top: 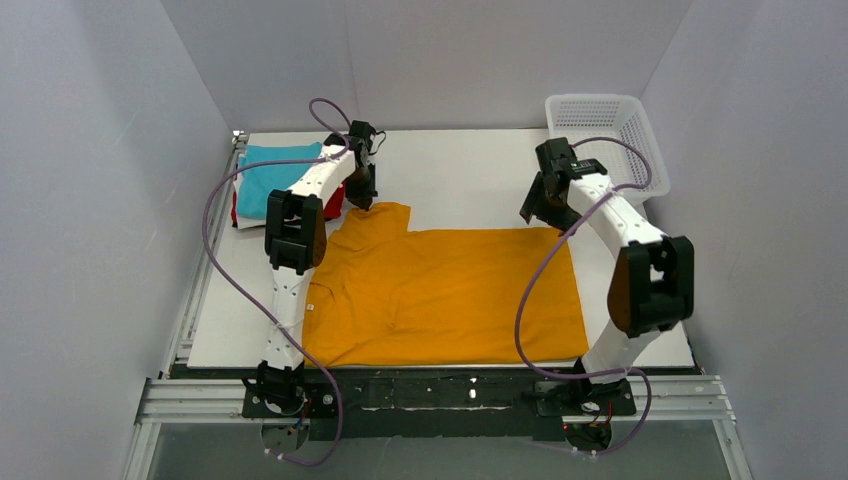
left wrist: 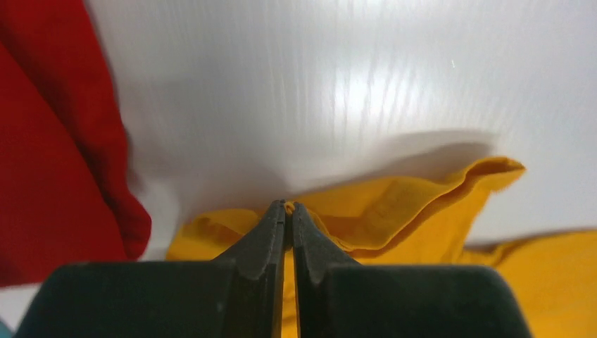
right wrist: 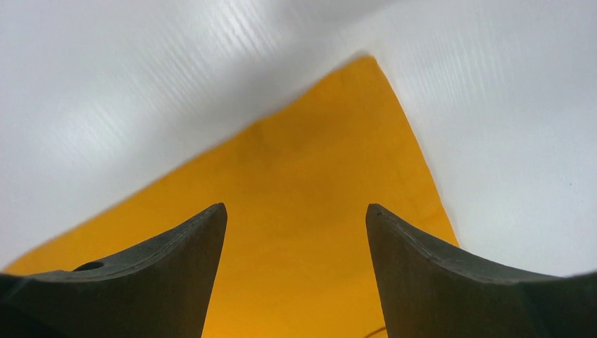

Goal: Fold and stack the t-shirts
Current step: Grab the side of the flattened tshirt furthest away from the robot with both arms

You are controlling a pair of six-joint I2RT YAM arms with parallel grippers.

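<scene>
You've got a flat white table (top: pixel 470 180) boxed in by plain pale walls (top: pixel 100 150) on three sides, with an aluminium rail (top: pixel 440 395) along the bottom of the top view where both arm bases sit.

The mustard-orange t-shirt (top: pixel 450 290) lies spread flat across the lower middle of the table. One sleeve pokes up toward the upper left. Your left gripper (left wrist: pixel 288 208) sits right on that sleeve, jaws pressed together with a bit of orange cloth pinched at the tips, and the fabric bunches up in folds just behind them. Your right gripper (right wrist: pixel 296 211) is spread wide over the shirt's upper right corner. I can't tell if it's touching the cloth.

In the upper left of the top view there's a folded stack, with a turquoise t-shirt (top: pixel 270 175) on top of a red t-shirt (top: pixel 335 203). The red one also fills the left edge of the left wrist view, just beside the pinched sleeve. A white mesh basket (top: pixel 600 125) sits in the upper right corner, well apart from the shirt.

Heads up: in the top view the left arm (top: pixel 295 230) covers part of the stack and the shirt's left edge, and purple cables (top: pixel 215 235) loop off both arms.
</scene>
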